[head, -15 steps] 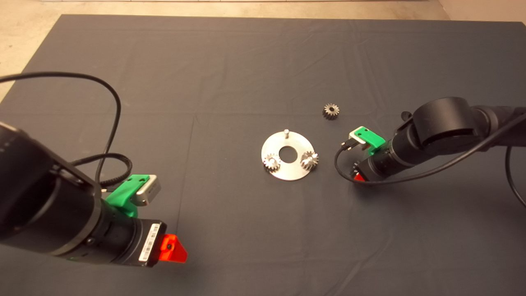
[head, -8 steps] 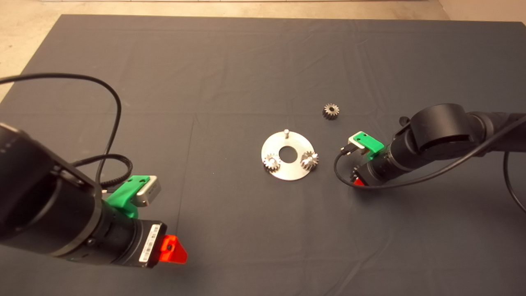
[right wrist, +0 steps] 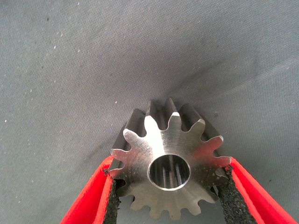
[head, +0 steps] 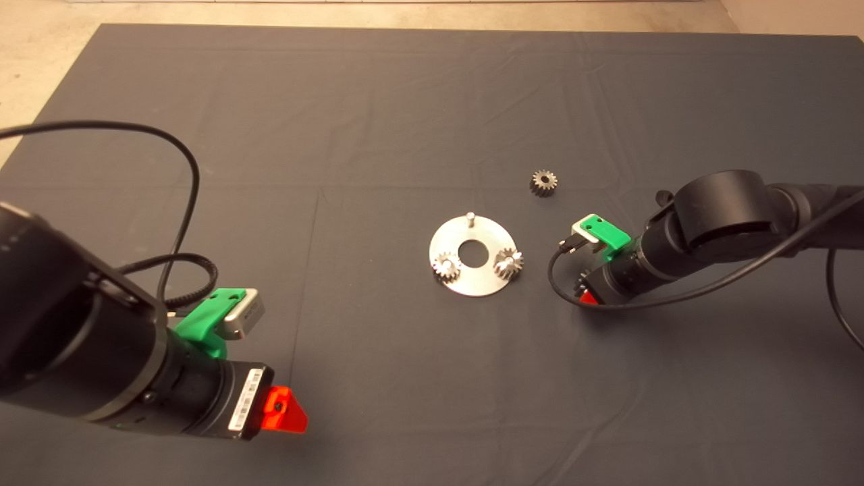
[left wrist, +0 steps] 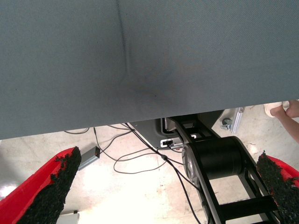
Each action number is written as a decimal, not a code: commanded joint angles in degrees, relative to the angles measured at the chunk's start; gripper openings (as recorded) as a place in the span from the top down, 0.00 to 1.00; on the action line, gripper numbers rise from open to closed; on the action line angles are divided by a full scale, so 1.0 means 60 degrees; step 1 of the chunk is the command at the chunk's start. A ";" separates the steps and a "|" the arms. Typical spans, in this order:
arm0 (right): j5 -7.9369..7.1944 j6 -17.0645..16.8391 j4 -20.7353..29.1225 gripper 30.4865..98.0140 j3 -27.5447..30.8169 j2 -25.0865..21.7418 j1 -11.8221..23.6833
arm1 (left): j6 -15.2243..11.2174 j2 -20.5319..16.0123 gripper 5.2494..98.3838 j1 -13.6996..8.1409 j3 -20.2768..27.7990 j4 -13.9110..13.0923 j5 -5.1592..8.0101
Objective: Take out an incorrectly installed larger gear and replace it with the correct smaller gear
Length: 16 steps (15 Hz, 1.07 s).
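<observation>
In the right wrist view the larger gear point(right wrist: 140, 154), shiny steel with long flared teeth, sits between the black pads point(right wrist: 224, 191) of my right gripper point(right wrist: 169, 168), which is shut on it just over the mat. From the head view that right gripper point(head: 588, 294) is low beside the round steel plate point(head: 472, 283), on its right, and hides the gear. The smaller gear point(head: 543, 182) lies loose on the mat beyond the plate. My left gripper point(head: 283, 408) waits open at the lower left.
The plate carries two small shiny gears point(head: 446, 267) point(head: 508, 263) and a bare upright pin point(head: 470, 217) at its far edge. A black cable point(head: 189, 175) loops over the mat on the left. Past the mat's edge, the left wrist view shows floor, cables and the robot's base point(left wrist: 215, 158).
The right arm has moved a little toward the near side and lower with the gear in its gripper. The left arm and the parts on the mat are unmoved.
</observation>
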 commanded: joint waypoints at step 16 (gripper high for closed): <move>-0.0060 0.0972 -0.0293 0.60 0.1439 -0.0175 0.0337 | -0.0066 -0.0045 0.01 -0.0039 0.0133 -0.0150 0.0014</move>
